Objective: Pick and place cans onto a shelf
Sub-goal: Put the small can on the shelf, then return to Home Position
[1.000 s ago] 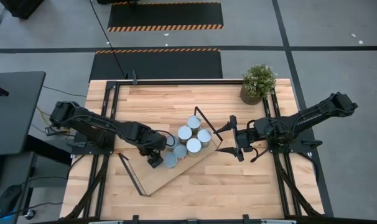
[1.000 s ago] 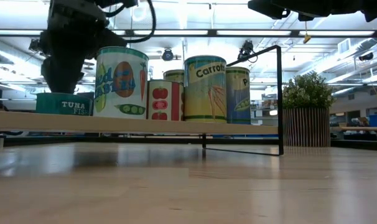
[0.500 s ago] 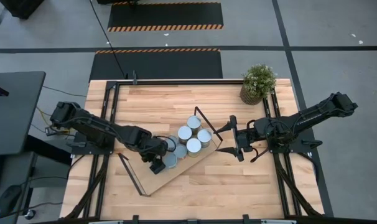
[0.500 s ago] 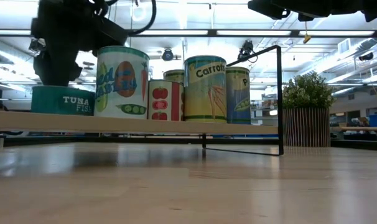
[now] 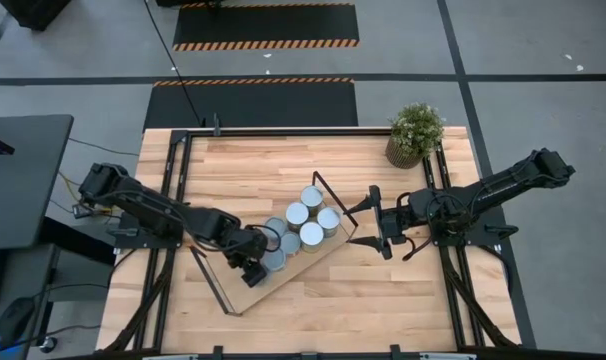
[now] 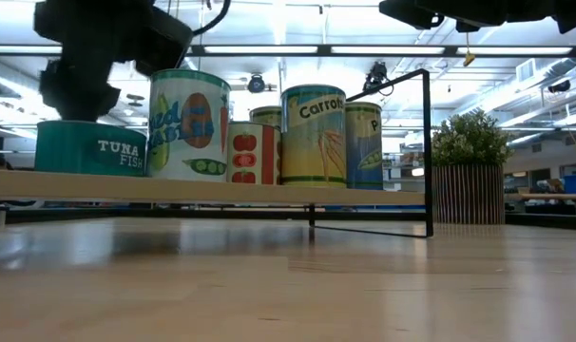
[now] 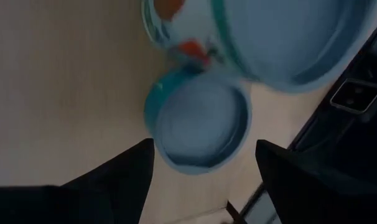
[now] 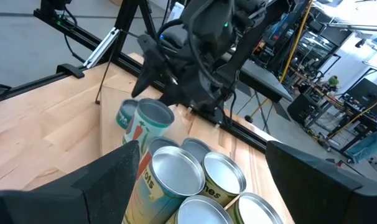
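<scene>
Two dark claws are over the table. The left claw (image 5: 253,271) hangs with its fingers apart above the short teal tuna can (image 6: 90,149), holding nothing. That can sits on the long light-wood shelf (image 5: 293,268), next to the tall cans (image 5: 308,222). The right claw (image 5: 375,220) waits open beside the shelf's black wire end, near a green potted plant (image 5: 415,132).

Four cameras on one cluster of printed-label metal cans (image 5: 301,228).
Overhead looks straight down; the low one sights level along the light-wood shelf board (image 6: 174,187); both wrist cameras sit close, sharing those cans.
</scene>
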